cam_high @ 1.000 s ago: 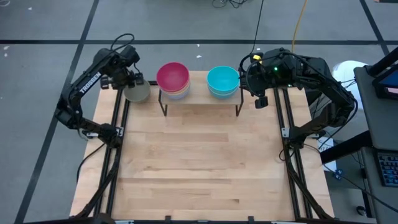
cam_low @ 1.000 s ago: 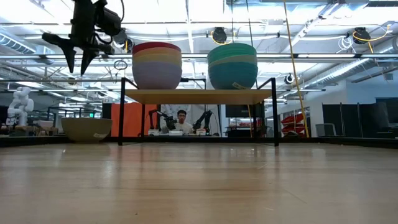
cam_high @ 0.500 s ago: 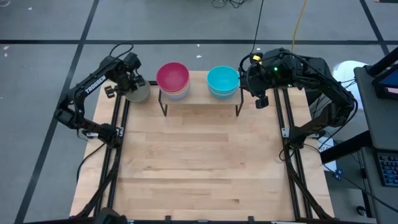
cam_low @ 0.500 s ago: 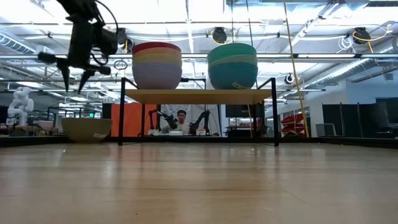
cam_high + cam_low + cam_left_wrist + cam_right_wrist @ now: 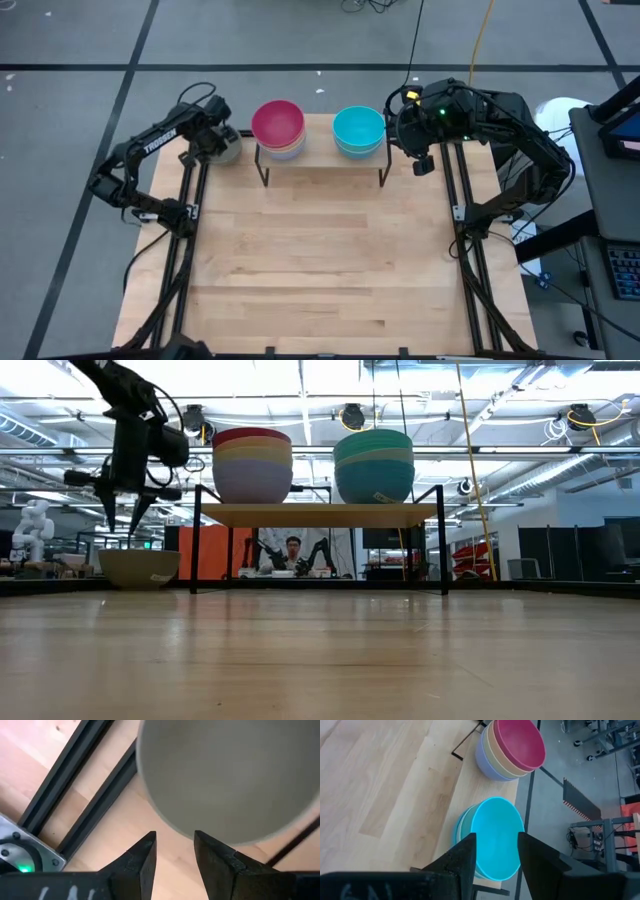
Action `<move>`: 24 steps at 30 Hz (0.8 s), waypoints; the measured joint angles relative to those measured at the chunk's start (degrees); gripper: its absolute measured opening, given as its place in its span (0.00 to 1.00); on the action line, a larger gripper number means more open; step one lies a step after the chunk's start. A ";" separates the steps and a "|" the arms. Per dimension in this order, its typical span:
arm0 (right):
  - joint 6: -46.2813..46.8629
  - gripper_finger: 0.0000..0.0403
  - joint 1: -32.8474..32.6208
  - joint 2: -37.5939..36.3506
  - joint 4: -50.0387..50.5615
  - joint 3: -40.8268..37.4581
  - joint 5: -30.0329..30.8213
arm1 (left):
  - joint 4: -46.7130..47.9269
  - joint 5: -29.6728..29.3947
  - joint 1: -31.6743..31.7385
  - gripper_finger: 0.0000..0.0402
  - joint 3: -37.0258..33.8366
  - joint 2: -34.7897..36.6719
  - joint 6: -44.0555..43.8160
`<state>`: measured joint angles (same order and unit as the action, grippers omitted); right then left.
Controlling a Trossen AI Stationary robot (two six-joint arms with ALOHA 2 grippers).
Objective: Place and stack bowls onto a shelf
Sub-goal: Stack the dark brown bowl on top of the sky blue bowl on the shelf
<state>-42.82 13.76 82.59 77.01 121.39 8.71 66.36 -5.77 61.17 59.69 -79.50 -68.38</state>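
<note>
The olive-grey bowl stands on its base on the table's far left corner, just left of the shelf. My left gripper hangs open just above the bowl's rim, pointing down, touching nothing. On the shelf stand two stacks: magenta over pale yellow and periwinkle bowls, and cyan over mint green bowls. My right gripper waits open, right of the shelf.
Black frame rails run along the table's left and right sides, close to the olive-grey bowl. Bare wooden tabletop stretches in front of the shelf. A person sits in the room far behind the table.
My left gripper has come down from well above the shelf's height to just over the olive-grey bowl's rim. The bowls and the right arm have stayed still.
</note>
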 joint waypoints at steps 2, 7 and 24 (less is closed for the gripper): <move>-0.32 0.34 0.00 0.00 0.00 -0.01 0.00 | -0.40 0.03 0.00 0.34 -1.21 0.00 -0.43; -0.77 0.34 0.00 0.00 0.00 -0.01 0.00 | -0.59 -0.03 0.00 0.34 -3.47 0.00 -1.55; -1.41 0.34 0.00 0.00 0.01 -0.01 0.00 | -10.39 0.53 0.97 0.34 -5.76 0.02 -2.60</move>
<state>-44.23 13.76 82.59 77.03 121.38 8.71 55.97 -5.24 62.14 53.93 -79.48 -70.98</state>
